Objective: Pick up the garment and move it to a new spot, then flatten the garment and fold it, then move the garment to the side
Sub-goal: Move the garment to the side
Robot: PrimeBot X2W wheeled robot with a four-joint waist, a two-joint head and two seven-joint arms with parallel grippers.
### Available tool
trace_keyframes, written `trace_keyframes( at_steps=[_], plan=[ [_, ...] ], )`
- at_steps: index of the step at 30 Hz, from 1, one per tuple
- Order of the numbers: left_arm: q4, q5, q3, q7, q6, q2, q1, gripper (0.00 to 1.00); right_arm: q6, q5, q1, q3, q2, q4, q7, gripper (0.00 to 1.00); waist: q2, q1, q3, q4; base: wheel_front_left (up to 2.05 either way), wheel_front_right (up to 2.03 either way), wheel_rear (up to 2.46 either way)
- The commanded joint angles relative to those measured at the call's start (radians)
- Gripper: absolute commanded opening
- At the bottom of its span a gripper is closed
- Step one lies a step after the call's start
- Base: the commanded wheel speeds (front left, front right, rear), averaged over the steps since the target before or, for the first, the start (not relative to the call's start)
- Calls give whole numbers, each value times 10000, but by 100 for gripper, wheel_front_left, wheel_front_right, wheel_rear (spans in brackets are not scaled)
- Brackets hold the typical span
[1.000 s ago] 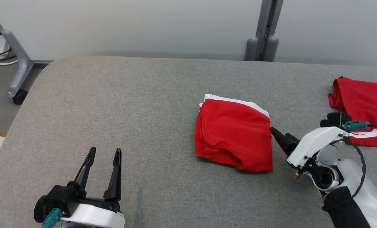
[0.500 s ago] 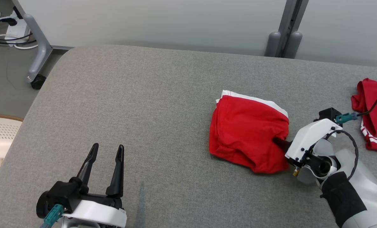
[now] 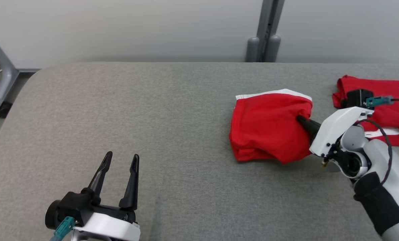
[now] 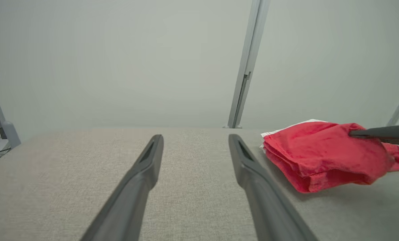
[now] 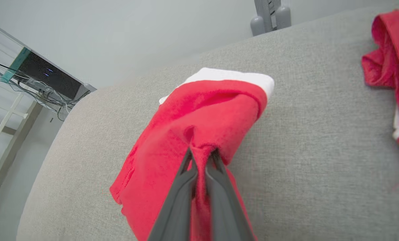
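Where the grey table (image 3: 119, 117) spreads wide, a folded red garment (image 3: 266, 134) lies on its right half. The right gripper (image 3: 301, 119) is pinched tight on the garment's right edge, and the left gripper (image 3: 122, 155) rests spread apart, well away. A pinch on few layers could let the folds spill open.

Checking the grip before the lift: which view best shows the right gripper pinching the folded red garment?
The right wrist view: the right gripper is shut on a bunched fold of the folded red garment. The head view shows its fingers buried in the garment's right edge; the left wrist view catches them side-on.
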Motion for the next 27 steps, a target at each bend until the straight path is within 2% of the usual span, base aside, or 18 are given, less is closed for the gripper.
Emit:
trace_keyframes(
  at_steps=[1,6,10,14,22,27],
  plan=[
    [-45,47,-88,-2,-37,29,-103,100,1,-96,-140,313,-399,-293,131,0,0,0,197,-557,0,0,0],
    [-137,161,-508,-1,-109,35,-531,100,3,-250,-830,1215,-1576,-1163,336,0,0,0,866,-1198,0,0,0],
    [-191,336,-678,-1,-161,64,-928,100,1,-67,-1481,1738,-2411,-1672,62,0,0,0,1481,-1426,0,0,0],
    [-214,409,-776,-1,-197,163,-1186,100,1,59,-1923,2132,-2930,-1894,-145,0,0,0,1909,-1431,0,0,0],
    [-232,445,-988,-1,-218,385,-1593,100,1,396,-2890,3073,-4506,-1782,-548,0,0,0,2672,-1229,0,0,0],
    [-225,404,-1048,-1,-225,460,-1623,100,0,90,-3386,3886,-5189,-1654,-728,0,0,0,2791,-1144,0,0,0]
  ],
)
